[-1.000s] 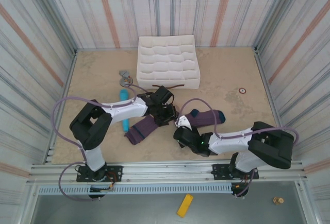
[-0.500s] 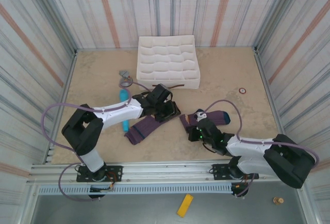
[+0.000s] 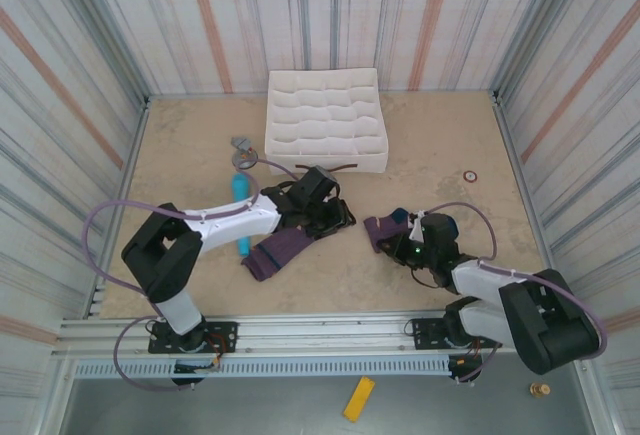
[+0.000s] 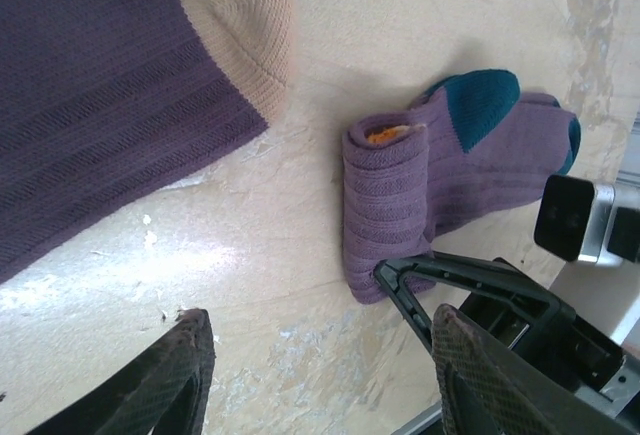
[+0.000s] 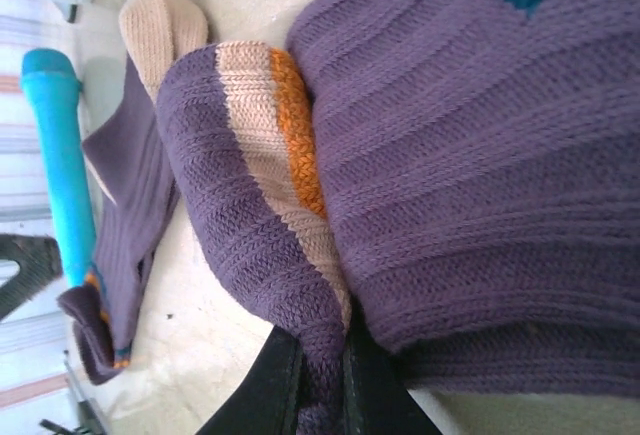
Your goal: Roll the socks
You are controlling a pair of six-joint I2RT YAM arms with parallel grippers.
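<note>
Sandy tabletop (image 3: 190, 135): right gripper (image 5: 320, 360) clamps the soft, floppy half-rolled sock (image 5: 450, 155) at its thick cuff fold; left gripper (image 4: 320, 340) gapes empty.

Tan table (image 3: 450, 135), flat sock (image 3: 272, 253), rolled sock (image 3: 383, 231), tray (image 3: 330, 162), cylinder (image 3: 239, 190)

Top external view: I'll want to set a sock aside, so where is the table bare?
Bare: right of the white tray, around the small ring; also the back-left corner beside the tray. Crowded: the middle, with the flat sock, the half-rolled sock and the blue cylinder.
</note>
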